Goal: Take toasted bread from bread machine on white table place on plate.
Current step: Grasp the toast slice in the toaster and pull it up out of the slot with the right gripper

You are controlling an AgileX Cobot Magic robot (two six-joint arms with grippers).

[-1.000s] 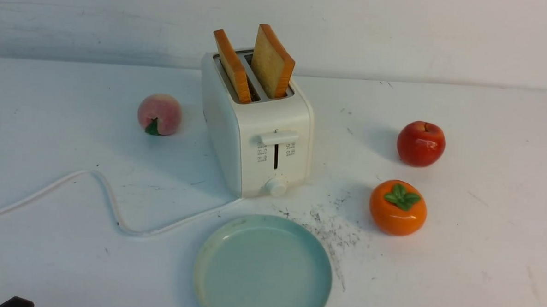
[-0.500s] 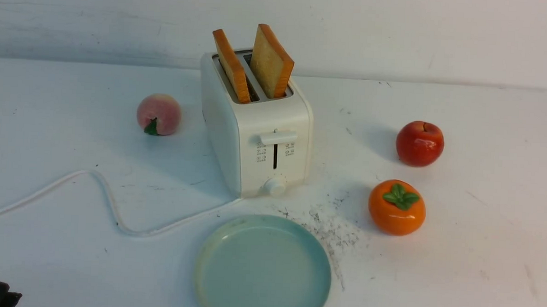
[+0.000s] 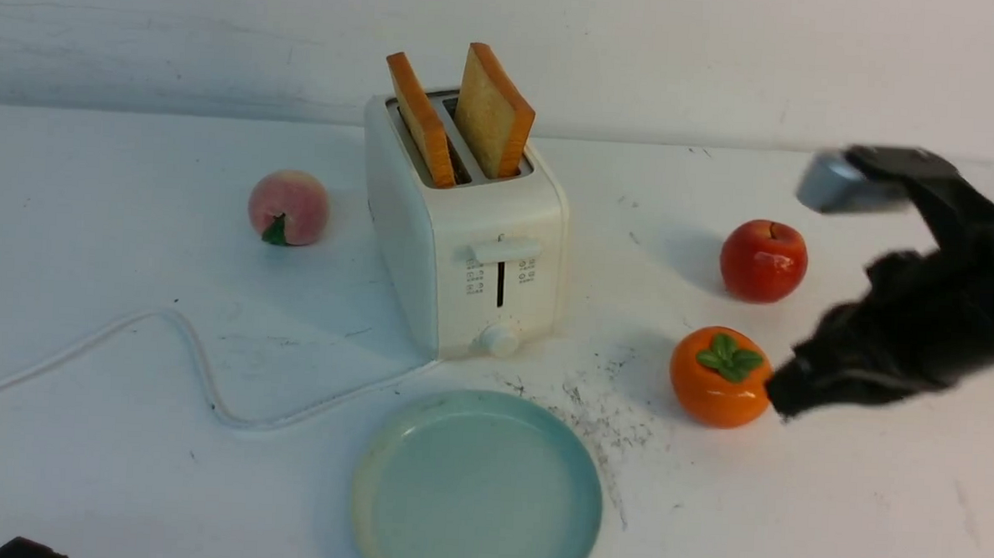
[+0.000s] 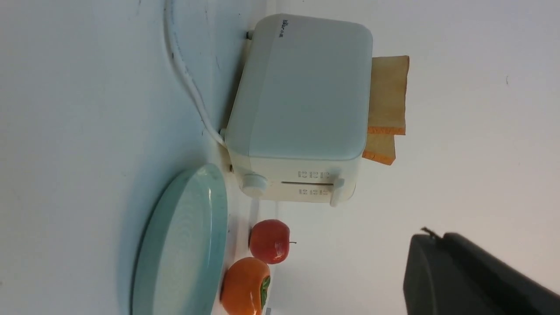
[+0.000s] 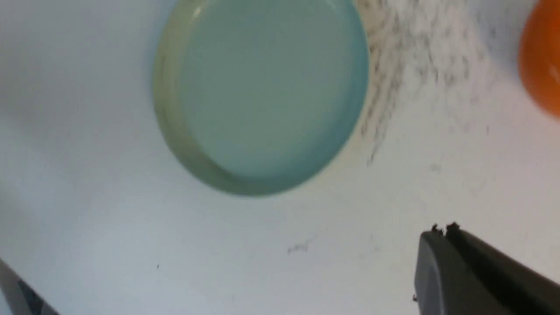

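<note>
Front view: two slices of toast [image 3: 424, 129] stand on edge in the toaster [image 3: 473, 253], toward the far edge of the table [image 3: 120, 464]. Their top halves poke up, and their broad faces run near-to-far along the slots. The plate [image 3: 479, 492] sits bare by the near edge. The right claw [image 5: 442, 228] hangs blurred over the table's right side, jaws pressed together, gripping nothing. The left claw [image 4: 433, 234] is likewise closed and empty. Best play, I'd say: open up, drop from above, pinch across a slice's thin side, lift straight up.
</note>
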